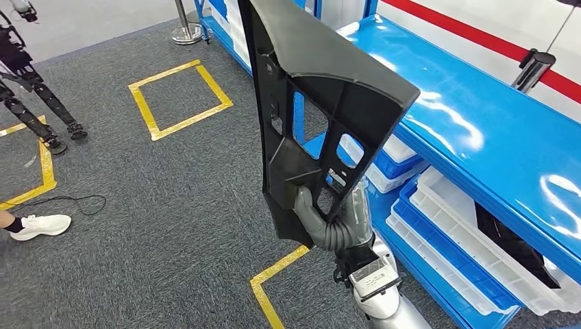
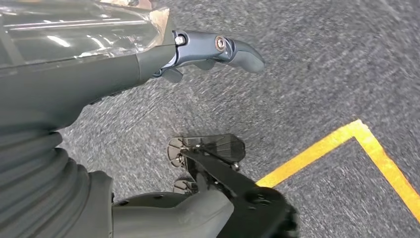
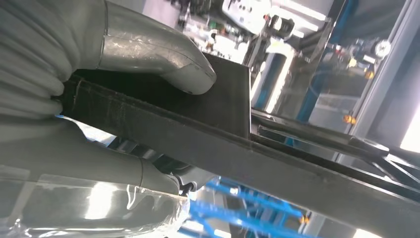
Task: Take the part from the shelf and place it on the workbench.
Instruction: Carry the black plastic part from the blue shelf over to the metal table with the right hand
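A large black plastic part (image 1: 308,103), flat with several cut-out windows, stands upright in the head view, held up off the floor. My right hand (image 1: 329,219) grips its lower edge, thumb on the near face. In the right wrist view the thumb (image 3: 163,64) presses on the black part (image 3: 237,148) and the fingers wrap under its rim. My left hand (image 2: 213,52) hangs over grey carpet with its fingers stretched out and nothing in it.
A blue shelf (image 1: 479,116) runs along the right, with white and blue trays (image 1: 452,240) on its lower level. Yellow tape squares (image 1: 179,99) mark the grey carpet. A person's white shoe (image 1: 41,225) is at the left edge, by a cable.
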You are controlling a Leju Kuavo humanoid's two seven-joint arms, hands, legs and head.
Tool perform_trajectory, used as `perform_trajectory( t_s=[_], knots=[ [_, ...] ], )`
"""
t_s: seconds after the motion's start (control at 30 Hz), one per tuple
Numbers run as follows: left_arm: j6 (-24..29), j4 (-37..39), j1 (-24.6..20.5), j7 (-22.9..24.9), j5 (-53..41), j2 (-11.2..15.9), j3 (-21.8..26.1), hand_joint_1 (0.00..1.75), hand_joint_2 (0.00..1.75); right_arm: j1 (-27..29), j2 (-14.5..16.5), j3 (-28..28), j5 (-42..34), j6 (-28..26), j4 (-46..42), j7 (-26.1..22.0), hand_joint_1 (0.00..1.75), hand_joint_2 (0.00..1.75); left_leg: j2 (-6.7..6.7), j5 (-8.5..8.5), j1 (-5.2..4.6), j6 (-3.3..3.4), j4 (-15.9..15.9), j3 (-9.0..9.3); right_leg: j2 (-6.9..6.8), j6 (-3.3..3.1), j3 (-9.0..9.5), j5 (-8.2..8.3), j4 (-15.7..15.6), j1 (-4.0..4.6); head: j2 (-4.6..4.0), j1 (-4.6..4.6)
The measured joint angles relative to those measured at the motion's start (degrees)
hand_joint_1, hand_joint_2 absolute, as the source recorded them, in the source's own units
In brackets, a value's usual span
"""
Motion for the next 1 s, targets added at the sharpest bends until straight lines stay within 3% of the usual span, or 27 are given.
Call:
perform_trajectory(
  t_s=[0.03,0.1,0.17,0.2,0.27,0.33,0.4,0.43,0.47,0.5,0.53,0.6,0.63,0.7,0.77,0.83,0.93,1.0],
  knots=[
    [-0.13,0.0,0.04,0.0,-0.08,0.01,0.0,0.0,1.75,-0.05,0.0,-0.07,-0.09,0.0,0.03,0.14,1.75,1.75,0.18,1.33,-0.03,0.21,-1.92,0.99,-0.59,-0.04,0.02,-0.04,0.0,0.11,0.01,0.01],
    [-0.65,-0.03,-0.04,-0.2,-0.46,0.09,0.0,0.0,1.75,-0.45,0.04,-0.55,-0.39,0.02,0.03,1.0,1.75,1.75,1.93,4.66,-0.37,0.96,-9.96,5.29,-1.61,-0.06,0.1,-0.13,0.0,0.39,0.01,0.02],
    [-1.42,-0.08,-0.47,-0.64,-1.07,0.22,-0.02,0.0,1.75,-1.14,0.06,-1.73,-0.56,0.07,0.03,2.32,1.75,1.75,3.54,6.24,-0.95,1.63,-15.5,8.18,-2.53,0.14,0.08,-0.28,0.01,0.77,0.0,0.04],
    [-1.74,-0.11,-0.73,-0.83,-1.38,0.31,-0.02,0.0,1.75,-1.35,0.05,-2.62,-0.43,0.16,0.03,2.91,1.75,1.75,3.62,6.24,-1.23,1.81,-16.22,8.42,-3.01,0.31,0.09,-0.38,-0.01,0.88,0.0,0.08],
    [-1.92,-0.15,-1.08,-0.79,-1.79,0.48,-0.03,0.0,1.75,-1.34,0.08,-4.49,0.28,0.63,0.02,3.44,1.75,1.75,2.28,6.59,-1.21,2.24,-16.6,8.45,-3.65,0.76,0.11,-0.61,0.03,0.87,0.0,0.06],
    [-1.42,-0.19,-1.23,-0.12,-1.75,0.55,-0.02,0.0,1.75,-0.83,0.21,-6.05,1.2,1.39,0.0,3.19,1.75,1.75,1.18,7.1,-0.88,2.78,-17.28,8.86,-1.84,1.04,-0.46,-1.75,1.78,0.75,0.0,0.08],
    [-0.75,-0.2,-1.42,0.56,-1.45,0.56,0.02,0.0,1.75,0.26,0.3,-7.23,1.74,2.15,0.02,2.54,1.75,1.75,0.0,7.37,-0.67,3.11,-17.57,9.07,0.94,0.81,-3.38,-4.8,8.41,0.44,0.0,0.26],
    [-0.58,-0.2,-1.47,0.67,-1.35,0.59,0.05,0.0,1.75,0.83,0.33,-7.66,1.85,2.43,0.06,2.27,1.75,1.75,-0.7,7.39,-0.66,3.17,-17.56,9.03,1.54,0.77,-5.26,-6.25,12.27,0.3,0.0,0.37],
    [-0.41,-0.2,-1.48,0.69,-1.3,0.6,0.09,0.0,1.75,1.39,0.39,-8.09,1.93,2.7,0.11,2.06,1.75,1.75,-1.5,7.4,-0.64,3.2,-17.55,9.0,1.86,0.9,-6.89,-7.25,15.48,0.11,0.0,0.45],
    [-0.3,-0.2,-1.42,0.64,-1.29,0.61,0.13,0.0,1.75,1.72,0.46,-8.42,1.97,2.9,0.15,1.95,1.75,1.75,-2.25,7.4,-0.61,3.18,-17.5,9.0,1.94,1.3,-7.37,-7.11,16.17,-0.07,0.0,0.45],
    [-0.19,-0.2,-1.34,0.6,-1.29,0.6,0.15,0.0,1.75,1.97,0.52,-8.72,1.98,3.09,0.19,1.85,1.75,1.75,-3.07,7.39,-0.55,3.12,-17.42,9.02,2.08,1.9,-6.91,-6.14,14.87,-0.31,-0.01,0.46],
    [-0.04,-0.2,-1.19,0.57,-1.3,0.6,0.19,0.0,1.75,2.28,0.59,-9.11,1.98,3.27,0.21,1.69,1.75,1.75,-4.65,7.22,-0.37,2.75,-17.0,8.97,3.34,3.2,-3.75,-2.87,7.53,-0.99,0.0,0.48],
    [0.0,-0.2,-1.15,0.57,-1.31,0.62,0.21,0.0,1.75,2.55,0.63,-9.25,1.98,3.28,0.17,1.55,1.75,1.75,-5.4,7.02,-0.37,2.38,-16.63,8.81,4.03,3.44,-2.21,-1.54,4.17,-1.22,0.0,0.49],
    [0.19,-0.2,-0.94,0.6,-1.32,0.69,0.31,0.0,1.75,3.44,0.79,-9.51,1.98,3.26,0.07,1.23,1.75,1.75,-6.49,6.81,-0.33,1.62,-16.11,8.36,4.76,3.06,-0.87,-0.55,1.28,-1.26,0.0,0.42],
    [0.41,-0.19,-0.48,0.64,-1.39,0.73,0.43,0.0,1.75,4.33,1.09,-9.76,1.99,3.24,-0.12,1.05,1.75,1.75,-7.09,6.82,-0.04,1.09,-16.03,8.02,3.91,2.23,-0.74,-0.34,1.22,-1.08,0.0,0.32],
    [0.51,-0.17,-0.13,0.65,-1.65,0.71,0.5,0.0,1.75,4.76,1.52,-9.98,2.18,3.24,-0.57,1.06,1.75,1.75,-5.3,5.84,0.11,0.66,-14.55,7.23,3.06,1.46,-0.63,-0.19,1.06,-1.13,0.0,0.17],
    [0.5,-0.17,-0.38,0.61,-1.92,0.68,0.5,0.0,1.75,5.22,1.94,-10.31,2.61,3.31,-1.42,1.26,1.75,1.75,-0.93,1.01,0.13,0.11,-4.8,2.43,1.39,0.51,-0.53,-0.39,0.98,-0.68,0.0,-0.16],
    [0.49,-0.17,-0.48,0.61,-1.94,0.67,0.5,0.0,1.75,5.58,1.97,-10.45,2.75,3.38,-1.57,1.39,1.75,1.75,-0.16,-0.37,0.27,0.0,0.35,-0.28,0.09,0.25,-0.45,-0.59,0.99,-0.34,0.0,-0.17]
  ],
)
